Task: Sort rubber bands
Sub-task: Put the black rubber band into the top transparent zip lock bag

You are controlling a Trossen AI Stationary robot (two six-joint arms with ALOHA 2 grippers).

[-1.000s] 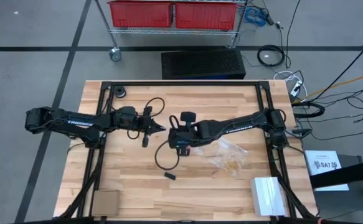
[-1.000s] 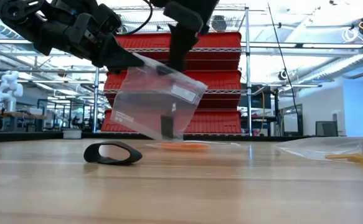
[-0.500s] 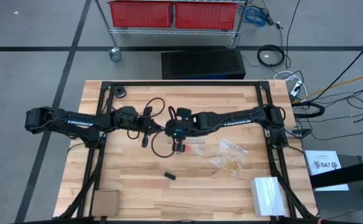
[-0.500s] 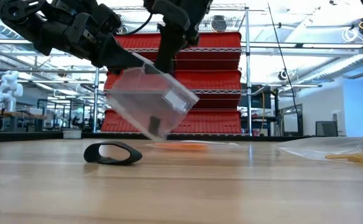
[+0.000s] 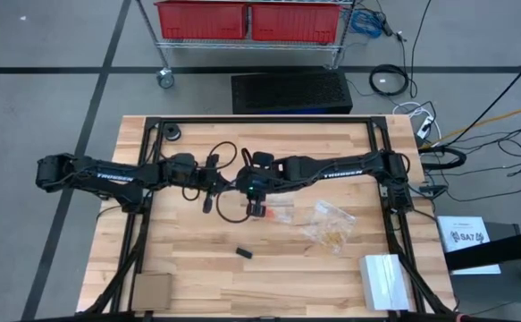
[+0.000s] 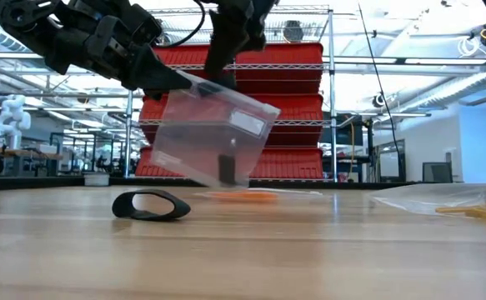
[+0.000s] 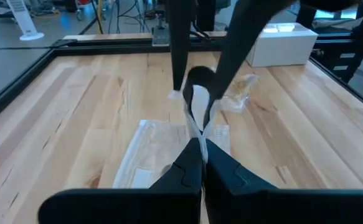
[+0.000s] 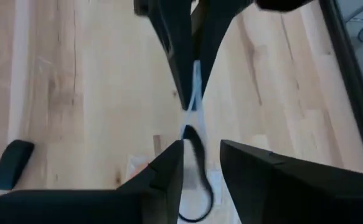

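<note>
Above the table point(image 5: 189, 259) middle, the left tool point(image 5: 228, 183) pinches a clear bag point(image 6: 213, 137) by its edge, fingers fully closed. Facing it, the right tool point(image 8: 201, 163) stands partly parted around that edge; a black rubber band point(image 6: 224, 169) sits inside the hanging bag.

A black rubber band point(image 6: 224, 169) is being seen inside a clear bag at the low view's upper centre; orange-red rubber bands point(image 6: 241, 197) are lying flat on the tabletop below.

Both arms were matte black with white lettering along the forearms, looped black cables, and tapering dark fingers point(image 7: 187, 174).
</note>
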